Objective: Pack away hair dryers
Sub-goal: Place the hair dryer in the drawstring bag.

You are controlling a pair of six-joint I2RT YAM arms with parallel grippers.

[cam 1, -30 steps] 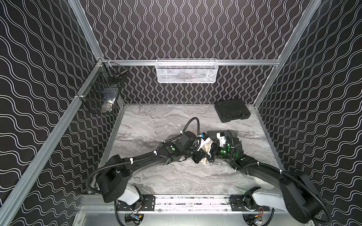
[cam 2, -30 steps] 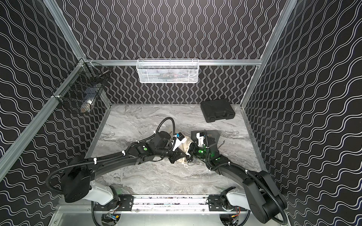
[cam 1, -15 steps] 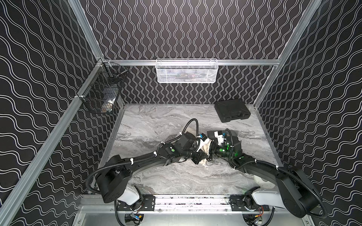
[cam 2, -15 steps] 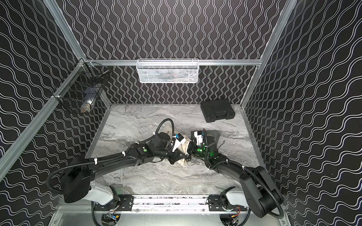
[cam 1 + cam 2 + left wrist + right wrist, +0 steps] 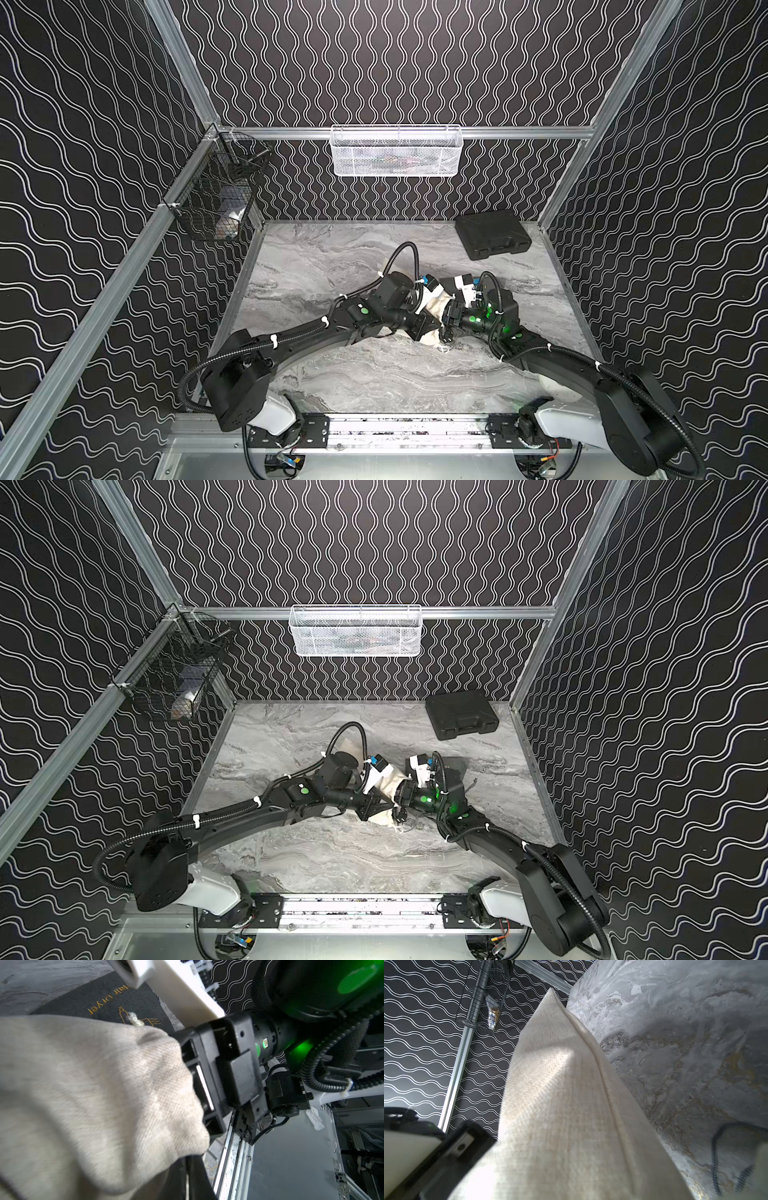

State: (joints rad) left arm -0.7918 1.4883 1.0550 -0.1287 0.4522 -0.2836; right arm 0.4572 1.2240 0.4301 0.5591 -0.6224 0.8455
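Both arms meet at the middle of the table over a beige cloth pouch (image 5: 432,301) (image 5: 388,783). My left gripper (image 5: 430,330) (image 5: 187,1169) is shut, its dark fingers pinching the pouch's lower edge. From the other side my right gripper (image 5: 449,312) pushes into the pouch. Beige cloth (image 5: 560,1105) covers its jaws in the right wrist view, so their state is hidden. A black plug (image 5: 447,338) lies by the pouch's near edge. The hair dryers themselves are hidden. A grey pouch (image 5: 99,1001) printed "Hair Dryer" lies flat behind, under the right wrist.
A black hard case (image 5: 492,235) sits at the back right of the marble table (image 5: 332,257). A white mesh basket (image 5: 397,151) hangs on the back wall, a black wire basket (image 5: 216,199) on the left wall. A dark twisted cord (image 5: 716,1157) lies on the table.
The right arm has shifted a little, its gripper rising slightly and turning a little. The left arm and the beige pouch have barely moved.
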